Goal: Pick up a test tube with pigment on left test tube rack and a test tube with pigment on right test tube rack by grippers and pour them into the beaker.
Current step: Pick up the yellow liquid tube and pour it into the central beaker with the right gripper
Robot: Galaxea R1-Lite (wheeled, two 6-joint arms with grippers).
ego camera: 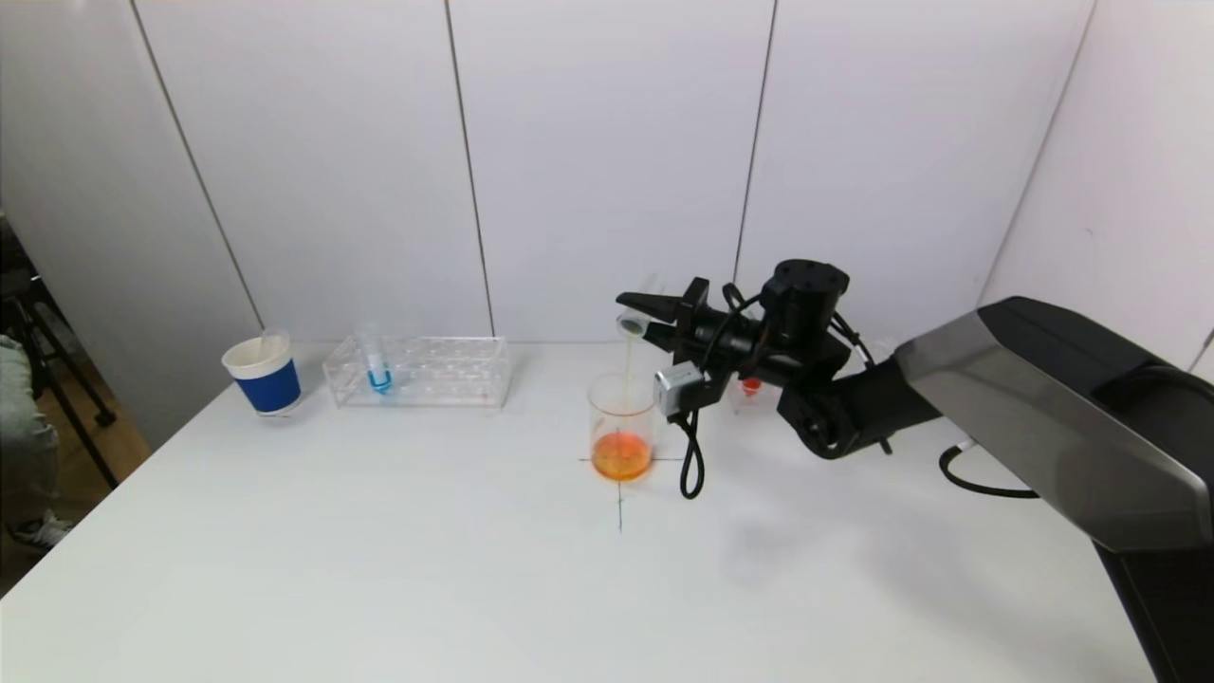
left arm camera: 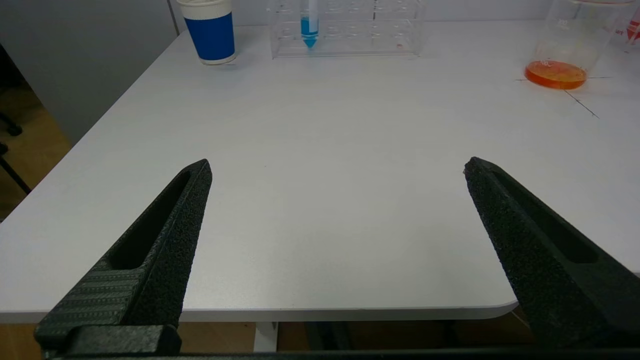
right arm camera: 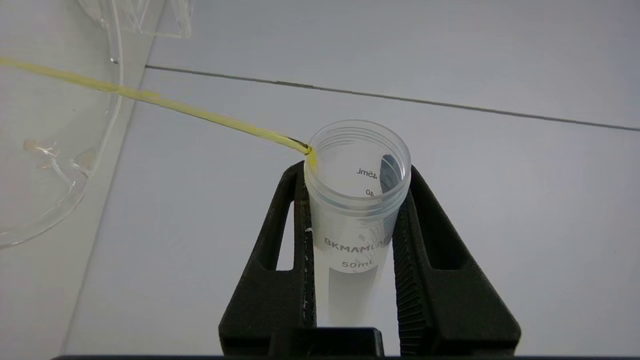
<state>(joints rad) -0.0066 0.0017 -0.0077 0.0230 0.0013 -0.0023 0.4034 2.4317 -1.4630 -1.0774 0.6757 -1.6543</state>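
- Beaker point(ego camera: 621, 427): clear glass, orange liquid at the bottom.
- Stream point(right arm camera: 150, 97) running from the tube's lip: thin, yellow.
- Tube point(right arm camera: 356, 210): frosted clear plastic, grey printed lettering and scale marks.
- Right gripper point(right arm camera: 356, 180): matte black, ribbed pads.
- Left gripper point(left arm camera: 335, 172): black, grainy texture.
- Left rack point(ego camera: 446, 372): clear plastic; the tube standing in it point(ego camera: 377, 365) holds blue liquid.
- Paper cup point(ego camera: 263, 373): blue band, white rim.
- Table point(ego camera: 379, 550): white, thin dark cross under the beaker.
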